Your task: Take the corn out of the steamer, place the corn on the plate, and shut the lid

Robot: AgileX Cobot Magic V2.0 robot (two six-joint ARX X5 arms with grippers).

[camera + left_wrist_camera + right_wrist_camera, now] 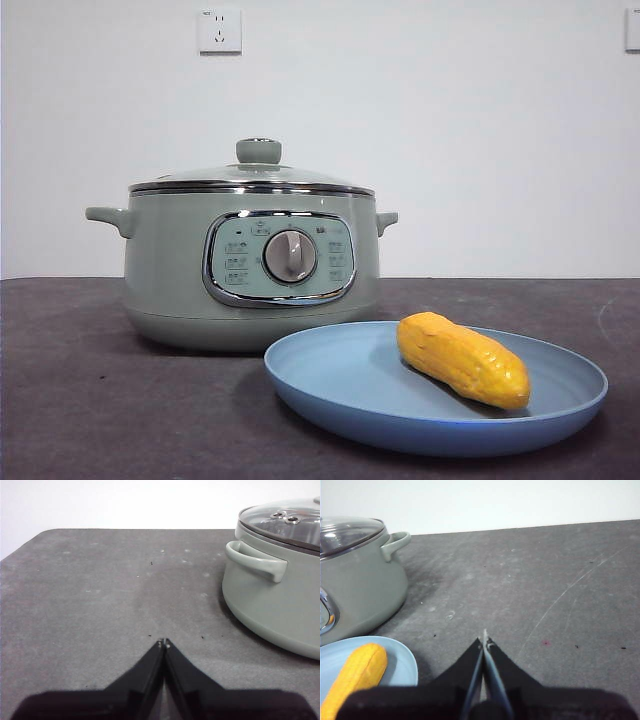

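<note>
My left gripper (pixel 164 642) and right gripper (pixel 485 639) hang low over bare table (pixel 90 400), jaws pressed together, holding nothing. Nearest, the corn (pixel 462 358) lies on the plate (pixel 340 385), long axis slanting from front right back toward the steamer (pixel 170 270). Its lid (pixel 250 178) sits closed.

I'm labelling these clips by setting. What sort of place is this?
Probably a lab or test bench staged as a kitchen, not a home: a steamer and a plate with corn sit on a dark, scuffed tabletop before a bare white wall with a socket.
</note>
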